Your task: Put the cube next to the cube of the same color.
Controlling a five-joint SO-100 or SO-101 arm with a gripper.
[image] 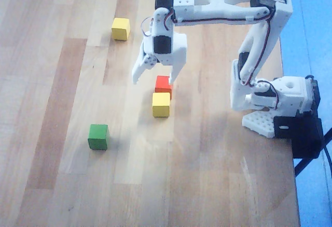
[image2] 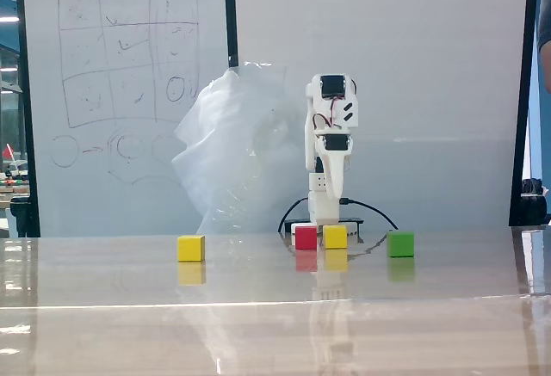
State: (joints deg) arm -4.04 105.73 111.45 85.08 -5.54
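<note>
your end effector hangs wide open and empty, its right finger overlapping the red cube's top edge in the overhead view.

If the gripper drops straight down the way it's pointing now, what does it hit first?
Probably bare table or the edge of the red cube. The open gripper hangs above that cube's left side; one fingertip overlaps it, but depth is unclear.
</note>
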